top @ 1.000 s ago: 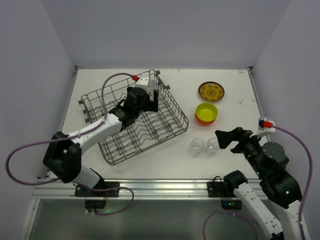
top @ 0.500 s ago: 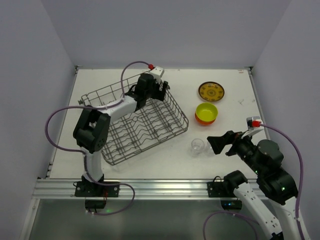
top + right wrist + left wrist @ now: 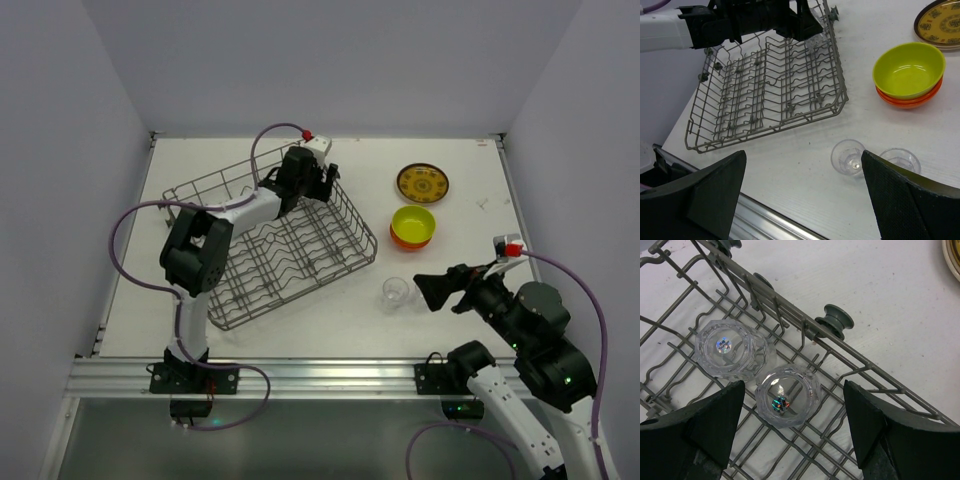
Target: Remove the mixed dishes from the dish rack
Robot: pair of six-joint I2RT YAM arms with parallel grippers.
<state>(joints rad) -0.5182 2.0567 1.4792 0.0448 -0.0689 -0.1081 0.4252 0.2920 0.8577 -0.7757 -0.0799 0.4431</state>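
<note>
The grey wire dish rack (image 3: pixel 358 215) lies left of centre. My left gripper (image 3: pixel 314 187) hangs over its far corner. In the left wrist view, two small clear glass cups (image 3: pixel 735 351) (image 3: pixel 787 395) stand upside down on the rack's wires (image 3: pixel 780 301). The left gripper (image 3: pixel 792 425) is open, with the nearer cup just ahead of its gap and untouched. My right gripper (image 3: pixel 430 291) is open above the table, beside another clear cup (image 3: pixel 396 291). The right wrist view shows two cups on the table (image 3: pixel 847 157) (image 3: pixel 900 159), with the right gripper (image 3: pixel 802 195) holding nothing.
A lime-yellow bowl (image 3: pixel 413 221) is nested in an orange bowl (image 3: pixel 910 99) right of the rack. Behind them sits a brown-gold patterned plate (image 3: pixel 422 182). Walls close in the table on three sides, and a metal rail runs along the near edge.
My left arm has swung from the rack's middle to its far corner and its jaws have narrowed a little. The right gripper has moved left, covering one table cup from above.
</note>
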